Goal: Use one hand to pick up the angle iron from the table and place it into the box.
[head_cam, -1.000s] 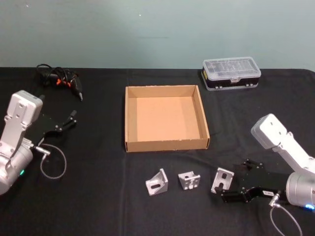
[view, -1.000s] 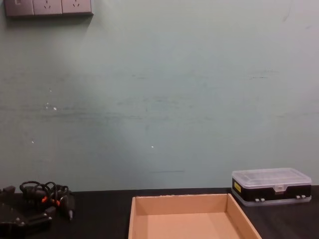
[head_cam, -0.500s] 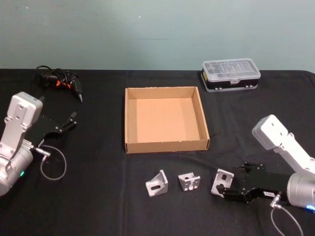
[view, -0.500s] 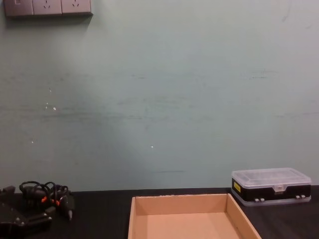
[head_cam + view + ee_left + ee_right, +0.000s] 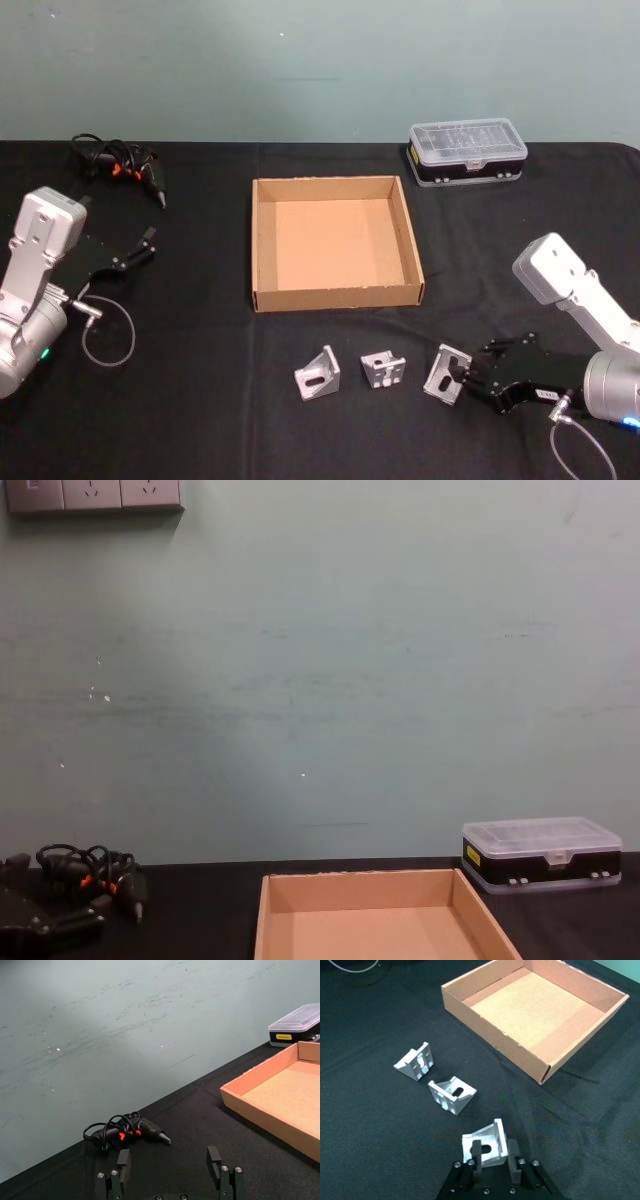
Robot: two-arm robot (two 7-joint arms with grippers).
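Three silver angle irons lie in a row on the black table (image 5: 200, 400) in front of the tan box (image 5: 338, 296). They are the left one (image 5: 318, 372), the middle one (image 5: 383, 368) and the right one (image 5: 445, 372). My right gripper (image 5: 464, 378) reaches in from the right and is shut on the right angle iron (image 5: 487, 1139), which still rests on the table. In the right wrist view its fingers (image 5: 476, 1152) clasp that piece, with the box (image 5: 495, 1045) beyond. My left gripper (image 5: 135, 250) sits open at the far left, parked.
A black case with a clear lid (image 5: 468, 150) stands at the back right. A bundle of black cable and a tool (image 5: 120, 165) lies at the back left, also seen ahead of the left gripper (image 5: 169, 1172). A loose cable loop (image 5: 108, 340) hangs by the left arm.
The right gripper's fingers have drawn together around the right angle iron, having stood wide open beside it a second ago. The left arm has not moved.
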